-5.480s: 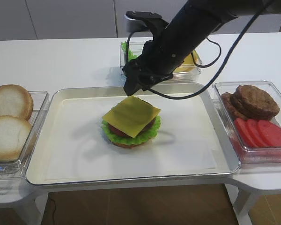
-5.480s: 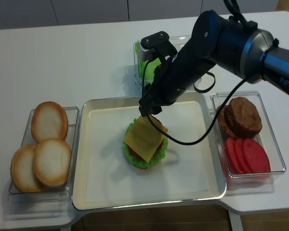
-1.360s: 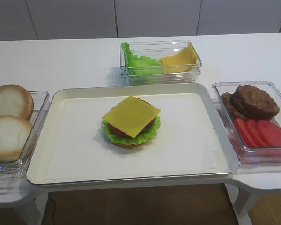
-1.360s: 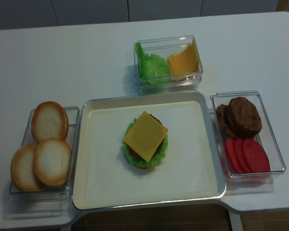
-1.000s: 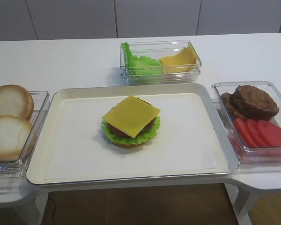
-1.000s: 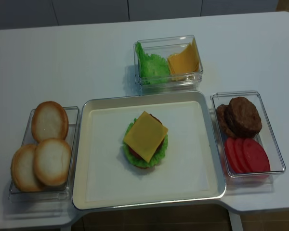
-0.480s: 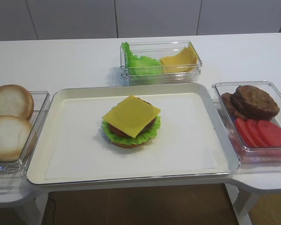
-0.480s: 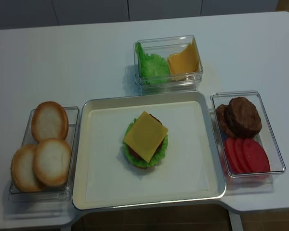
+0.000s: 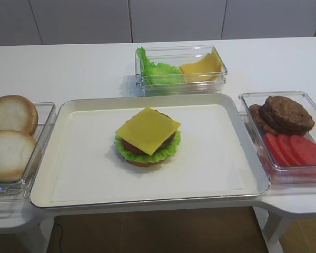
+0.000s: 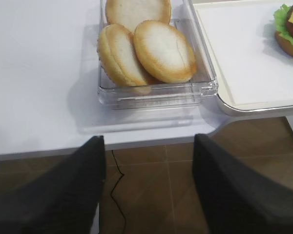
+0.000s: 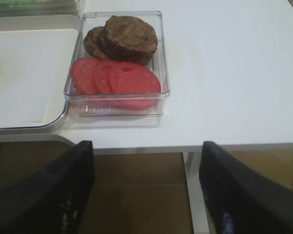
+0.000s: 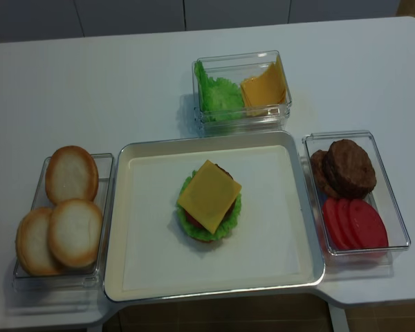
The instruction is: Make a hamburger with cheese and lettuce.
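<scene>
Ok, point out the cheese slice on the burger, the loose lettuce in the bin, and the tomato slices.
cheese (image 12: 209, 196): realsense high view, centre of the slice topping the stack.
lettuce (image 9: 157, 72): exterior high view, middle of the leaf in the bin.
tomato slices (image 11: 118, 79): right wrist view, middle slice.

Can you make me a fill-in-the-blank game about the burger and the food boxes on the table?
1. The yellow cheese lies on top of the ____ in the tray.
2. The tomato slices share a clear box with the brown ____.
3. The spare lettuce shares a box with spare ____ slices.
4. The box at the left holds ____ bun halves.

Missing words: hamburger; patties; cheese; three
</scene>
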